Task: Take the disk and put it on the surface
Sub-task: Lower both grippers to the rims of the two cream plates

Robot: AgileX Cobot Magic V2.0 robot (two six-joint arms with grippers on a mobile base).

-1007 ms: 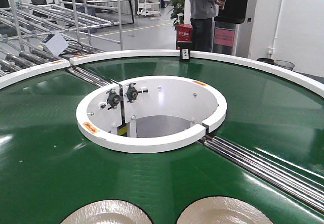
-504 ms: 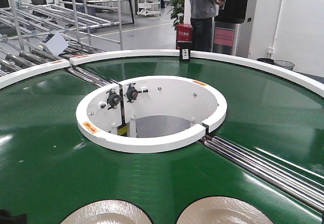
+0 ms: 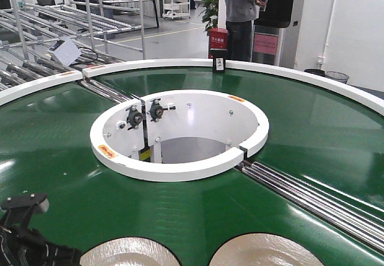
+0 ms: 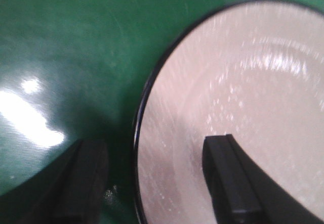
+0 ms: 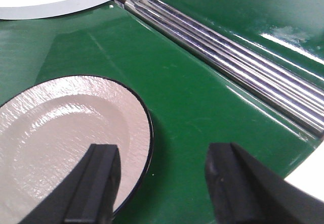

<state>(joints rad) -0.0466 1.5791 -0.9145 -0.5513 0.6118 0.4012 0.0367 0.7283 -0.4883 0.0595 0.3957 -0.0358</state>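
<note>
Front view: left disk (image 3: 129, 255) and right disk (image 3: 267, 251) cut off by bottom edge, only far parts showing. Left arm (image 3: 27, 233) cropped at bottom-left corner. Background person (image 3: 240, 8) cut at top edge, head unseen. Left wrist view: whole picture blurred; left disk runs off right and bottom edges; left gripper (image 4: 152, 148) fingers cut at bottom edge. Right wrist view: right disk cropped left and bottom; right gripper (image 5: 163, 153) fingers cut at bottom edge.

The robot's left arm (image 3: 24, 233), black and trailing cables, juts into the lower-left corner of the front view, only partly in frame. The left pincer (image 4: 154, 143) has its two dark fingers (image 4: 233, 178) spread wide. The right pincer (image 5: 163, 148) is equally parted, tilted forward and down.
</note>
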